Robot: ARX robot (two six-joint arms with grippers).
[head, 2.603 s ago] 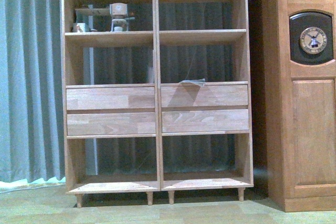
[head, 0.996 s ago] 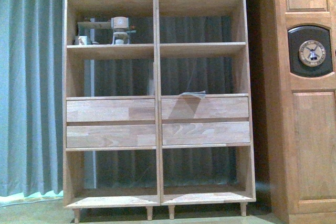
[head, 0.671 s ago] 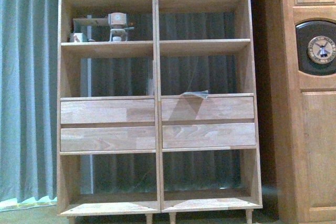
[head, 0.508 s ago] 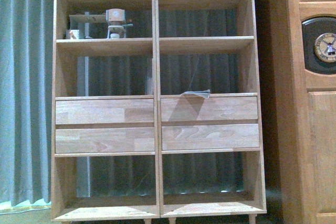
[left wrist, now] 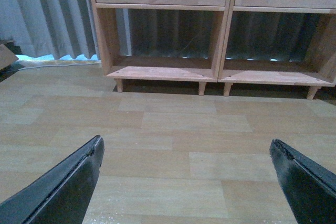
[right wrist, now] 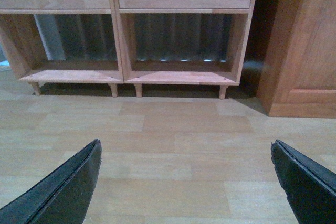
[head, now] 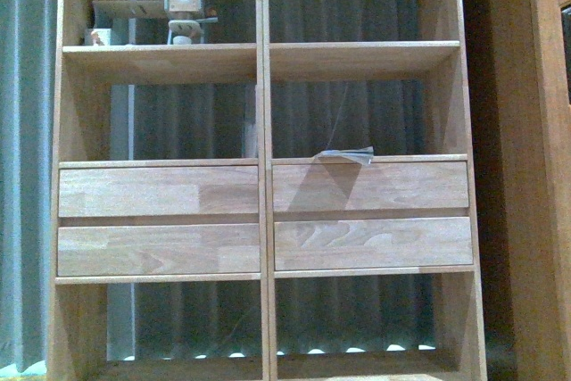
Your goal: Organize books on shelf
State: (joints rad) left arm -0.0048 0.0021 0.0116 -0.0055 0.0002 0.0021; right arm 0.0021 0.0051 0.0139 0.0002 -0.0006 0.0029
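Front view, book [head: 343, 156] flat, edge facing camera

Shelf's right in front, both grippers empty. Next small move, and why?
Probably raise the right gripper toward the thin book lying flat in the right compartment of the shelf, just above the drawers. Both it and the left gripper hang low over the floor, jaws open with nothing between them, and that is the only book lying flat.
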